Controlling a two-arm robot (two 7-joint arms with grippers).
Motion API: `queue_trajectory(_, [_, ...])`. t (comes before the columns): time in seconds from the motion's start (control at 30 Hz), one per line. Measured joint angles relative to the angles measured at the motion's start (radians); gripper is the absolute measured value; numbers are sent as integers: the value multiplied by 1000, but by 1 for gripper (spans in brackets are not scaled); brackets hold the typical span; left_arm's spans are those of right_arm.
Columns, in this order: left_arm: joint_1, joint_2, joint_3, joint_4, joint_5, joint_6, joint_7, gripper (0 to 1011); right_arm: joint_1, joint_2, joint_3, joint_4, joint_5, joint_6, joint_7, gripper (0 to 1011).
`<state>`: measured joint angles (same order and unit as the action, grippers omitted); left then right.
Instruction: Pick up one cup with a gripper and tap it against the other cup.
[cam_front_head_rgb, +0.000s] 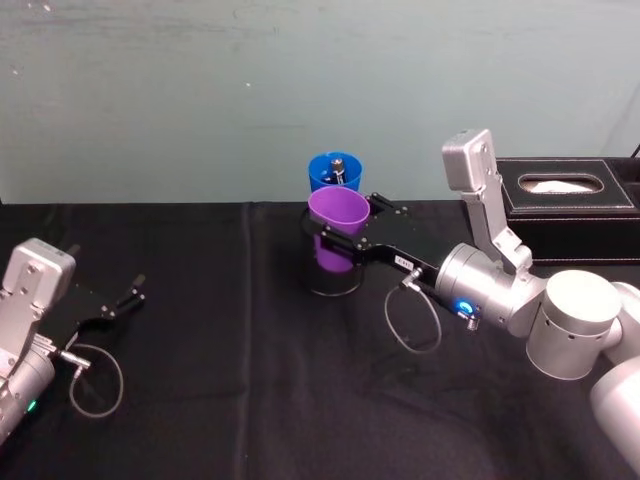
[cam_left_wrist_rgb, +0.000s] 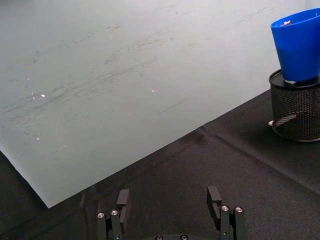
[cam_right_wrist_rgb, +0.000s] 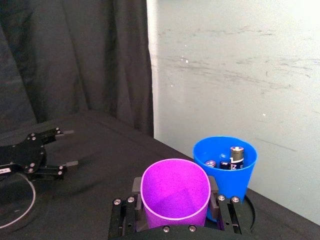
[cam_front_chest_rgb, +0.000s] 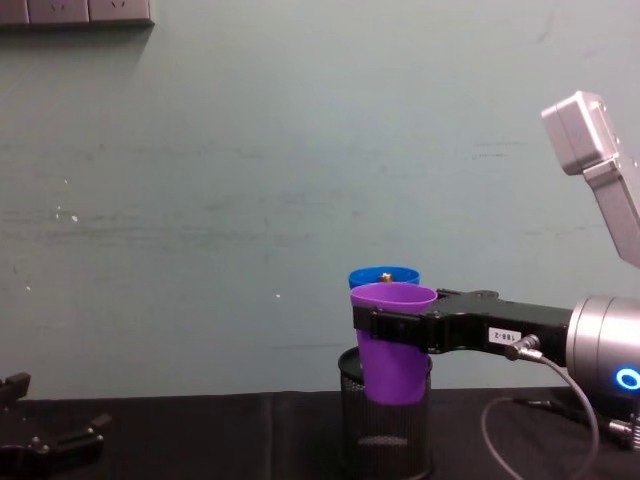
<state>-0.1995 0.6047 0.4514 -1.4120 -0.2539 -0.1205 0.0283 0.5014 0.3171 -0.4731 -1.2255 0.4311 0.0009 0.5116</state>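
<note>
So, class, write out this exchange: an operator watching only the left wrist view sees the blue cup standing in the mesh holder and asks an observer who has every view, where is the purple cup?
Observer: The right gripper holds the purple cup off the table, with a finger on each side.
Operator: Is it near the blue cup?
Observer: It is just in front of the blue cup, with the rims at nearly the same height. I cannot tell whether they touch.
Operator: My left gripper is open here. Is the blue one empty?
Observer: No, batteries stand inside it.
</note>
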Motion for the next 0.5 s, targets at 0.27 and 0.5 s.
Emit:
queue_trajectory(0.27, [0, 0, 0, 0, 0, 0, 0, 1000, 17, -9, 9, 26, -5, -7, 6, 735])
queue_trajectory(0.5, [0, 0, 0, 0, 0, 0, 0, 1000, 33, -18, 16, 49, -5, -9, 14, 735])
